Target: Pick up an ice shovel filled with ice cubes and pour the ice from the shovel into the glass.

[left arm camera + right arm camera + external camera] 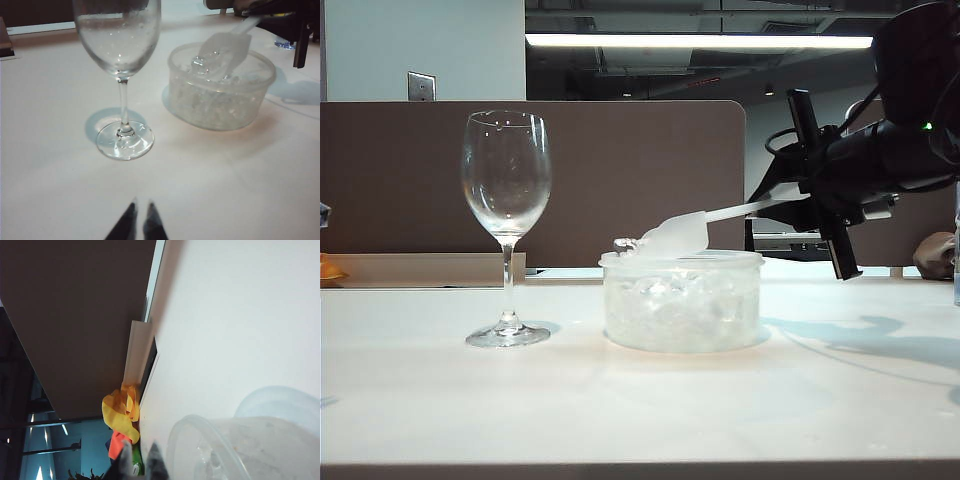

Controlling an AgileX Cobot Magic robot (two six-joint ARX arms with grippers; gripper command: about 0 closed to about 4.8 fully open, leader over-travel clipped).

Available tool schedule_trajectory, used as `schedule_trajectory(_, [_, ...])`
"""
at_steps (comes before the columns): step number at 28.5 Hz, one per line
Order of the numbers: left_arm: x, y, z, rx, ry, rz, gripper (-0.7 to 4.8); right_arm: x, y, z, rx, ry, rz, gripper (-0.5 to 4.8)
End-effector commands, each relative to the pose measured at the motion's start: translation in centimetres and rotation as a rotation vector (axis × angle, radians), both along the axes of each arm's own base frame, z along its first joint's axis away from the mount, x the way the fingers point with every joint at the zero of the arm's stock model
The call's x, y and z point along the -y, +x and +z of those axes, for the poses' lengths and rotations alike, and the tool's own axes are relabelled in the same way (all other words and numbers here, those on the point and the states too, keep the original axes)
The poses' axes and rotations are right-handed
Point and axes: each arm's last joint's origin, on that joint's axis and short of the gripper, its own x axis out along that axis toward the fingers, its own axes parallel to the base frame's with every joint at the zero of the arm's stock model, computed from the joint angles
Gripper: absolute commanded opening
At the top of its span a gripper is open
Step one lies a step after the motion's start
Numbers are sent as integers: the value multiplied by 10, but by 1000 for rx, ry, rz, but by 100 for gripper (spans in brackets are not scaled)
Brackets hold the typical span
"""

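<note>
A: Item one, right tool (790, 200)?
B: At right of the exterior frame, clamped on the ice shovel (695, 228) handle; blade over the tub (682, 300) rim, centre frame, carrying ice cubes (628, 243).
A: Item two, left tool (141, 220)?
B: At bottom edge of its wrist frame, fingertips nearly together, empty (low over the tabletop (640, 410)).
A: Item three, the glass (507, 225)?
B: Upright, left of the tub, apart from it.
</note>
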Motion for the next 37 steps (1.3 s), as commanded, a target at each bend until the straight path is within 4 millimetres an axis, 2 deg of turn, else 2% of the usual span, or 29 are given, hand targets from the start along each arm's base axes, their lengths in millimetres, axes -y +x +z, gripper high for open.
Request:
schedule_trajectory(1, [0,0,0,1,4,-3,29,-1,0,4,24,13,0,-6])
schedule_trajectory(22, [0,0,0,1,4,-3,29,1,2,11,52,100,-79,-6])
schedule_trajectory(37, [0,0,0,1,4,-3,29,2,3,24,110,275,-105,-6])
